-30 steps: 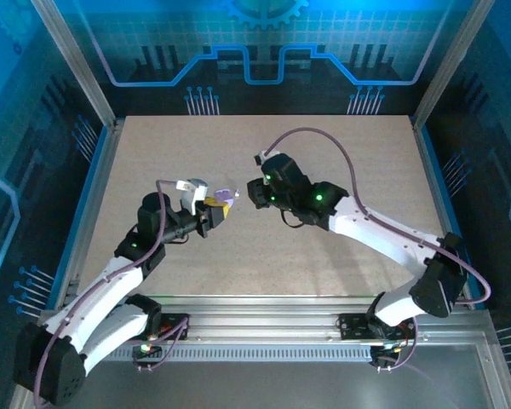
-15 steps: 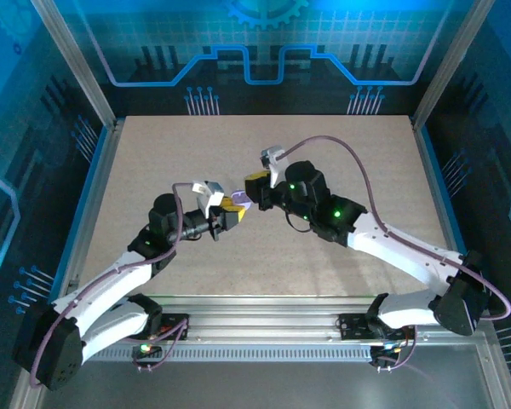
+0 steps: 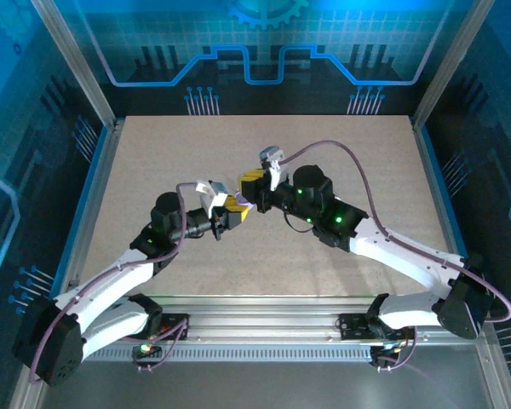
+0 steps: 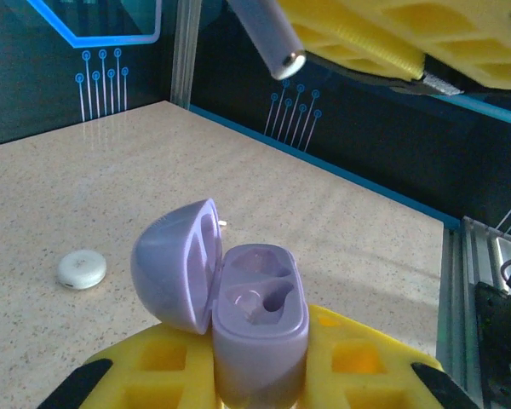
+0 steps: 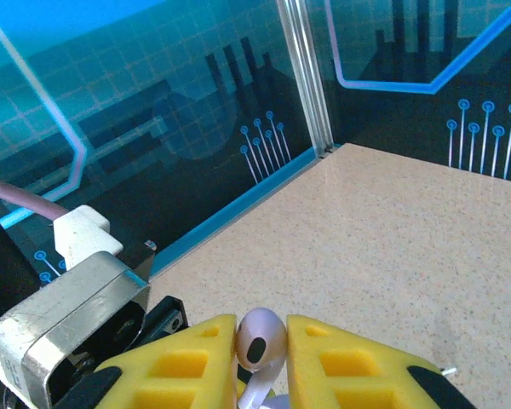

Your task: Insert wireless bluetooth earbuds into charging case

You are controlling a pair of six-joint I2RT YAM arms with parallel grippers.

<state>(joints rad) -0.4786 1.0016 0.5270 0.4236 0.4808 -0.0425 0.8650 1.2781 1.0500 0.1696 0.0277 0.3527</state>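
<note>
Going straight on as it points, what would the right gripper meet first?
Probably the open lavender charging case held in the left gripper; the earbud it carries would arrive first. Depth unclear.

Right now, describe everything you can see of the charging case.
The charging case is a small pale lavender pod of glossy plastic, rounded like a pebble. Its hinged lid stands open, swung to the left, and the two moulded wells in the base are empty. It stands upright, clamped at its base between the yellow fingers of the left gripper. A lavender earbud hangs above it, not touching.
</note>
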